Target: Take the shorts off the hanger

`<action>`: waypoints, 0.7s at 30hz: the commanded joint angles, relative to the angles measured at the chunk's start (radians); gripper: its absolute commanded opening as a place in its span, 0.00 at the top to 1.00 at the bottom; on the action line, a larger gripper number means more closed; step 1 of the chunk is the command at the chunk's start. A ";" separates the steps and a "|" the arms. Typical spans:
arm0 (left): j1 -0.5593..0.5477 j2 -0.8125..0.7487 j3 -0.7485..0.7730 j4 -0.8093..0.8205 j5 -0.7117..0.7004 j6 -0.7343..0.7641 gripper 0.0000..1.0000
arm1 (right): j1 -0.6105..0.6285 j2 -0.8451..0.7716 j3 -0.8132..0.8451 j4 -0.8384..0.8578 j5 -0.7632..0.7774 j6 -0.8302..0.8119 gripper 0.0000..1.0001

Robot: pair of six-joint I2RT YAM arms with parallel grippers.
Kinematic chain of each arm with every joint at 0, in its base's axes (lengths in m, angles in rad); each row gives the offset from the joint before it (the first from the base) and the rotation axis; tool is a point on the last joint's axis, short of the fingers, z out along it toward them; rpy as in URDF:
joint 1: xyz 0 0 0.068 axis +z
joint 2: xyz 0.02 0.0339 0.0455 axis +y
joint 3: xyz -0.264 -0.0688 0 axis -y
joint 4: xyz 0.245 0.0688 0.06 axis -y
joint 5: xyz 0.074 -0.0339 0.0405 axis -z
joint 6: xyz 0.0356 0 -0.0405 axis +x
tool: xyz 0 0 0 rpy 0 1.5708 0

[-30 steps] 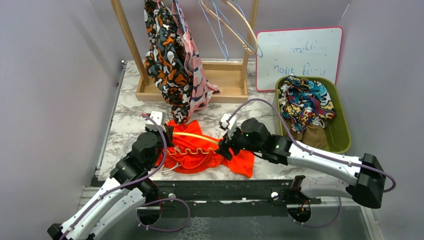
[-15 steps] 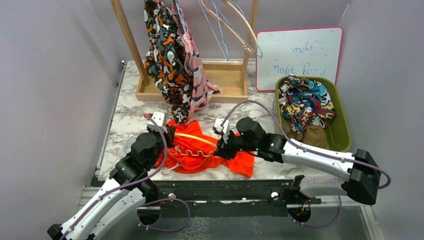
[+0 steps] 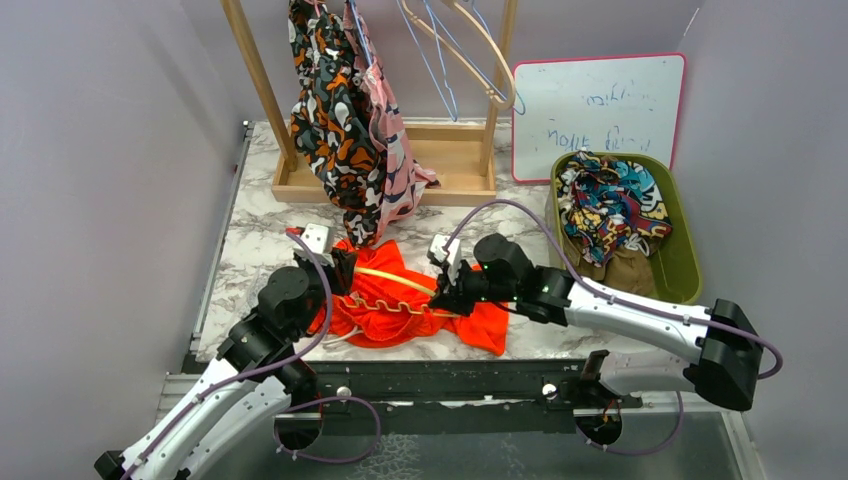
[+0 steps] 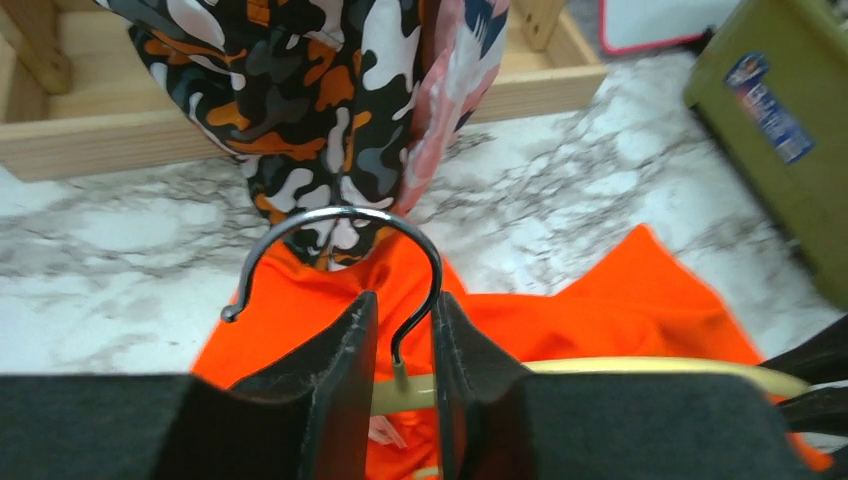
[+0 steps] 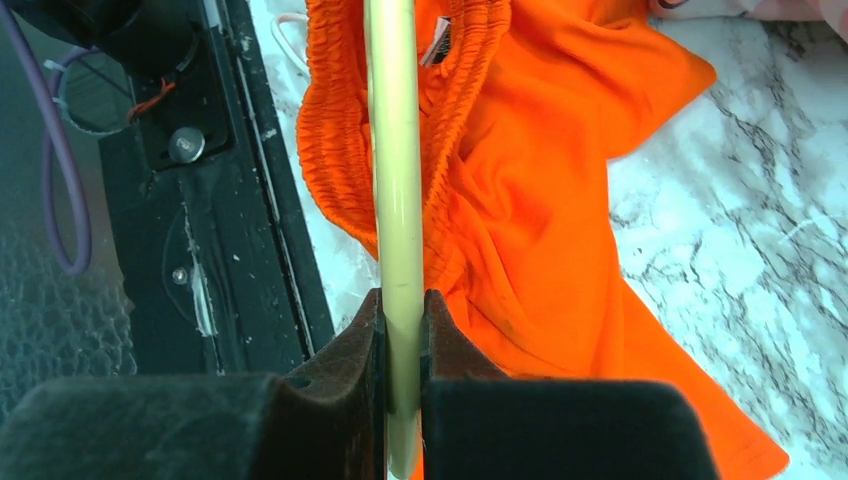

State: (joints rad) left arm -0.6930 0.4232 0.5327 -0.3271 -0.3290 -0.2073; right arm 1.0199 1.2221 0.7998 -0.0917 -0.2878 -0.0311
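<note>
Right gripper (image 5: 402, 300) clamped tight on hanger (image 5: 393, 150), amid orange shorts (image 5: 540, 200). Left gripper (image 4: 403, 310) slightly parted, hook (image 4: 340, 211) stem between its jaws.

Shorts (image 3: 482, 326) on table, hanger (image 3: 392, 275) held above it; rack (image 3: 460, 152) behind

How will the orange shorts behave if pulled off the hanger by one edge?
Likely floppy: the orange shorts lie crumpled in folds on the marble table, so they should drape and trail rather than lift whole. The gathered waistband shows on both sides of the cream hanger bar, so it may stretch or snag before sliding free.
</note>
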 commanded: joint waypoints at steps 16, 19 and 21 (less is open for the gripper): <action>0.005 0.044 0.046 0.128 0.264 0.060 0.24 | 0.006 -0.569 -0.140 -0.311 0.378 0.319 0.99; 0.005 0.025 0.042 0.137 0.280 0.062 0.20 | 0.006 -0.610 -0.112 -0.388 0.430 0.336 0.99; 0.006 0.016 0.038 0.142 0.277 0.062 0.18 | 0.005 -0.618 -0.088 -0.440 0.452 0.342 0.99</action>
State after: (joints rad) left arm -0.6930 0.4656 0.5480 -0.2314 -0.0963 -0.1577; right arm 1.0210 0.6296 0.6617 -0.4324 0.0601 0.2615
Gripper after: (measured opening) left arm 0.803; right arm 0.111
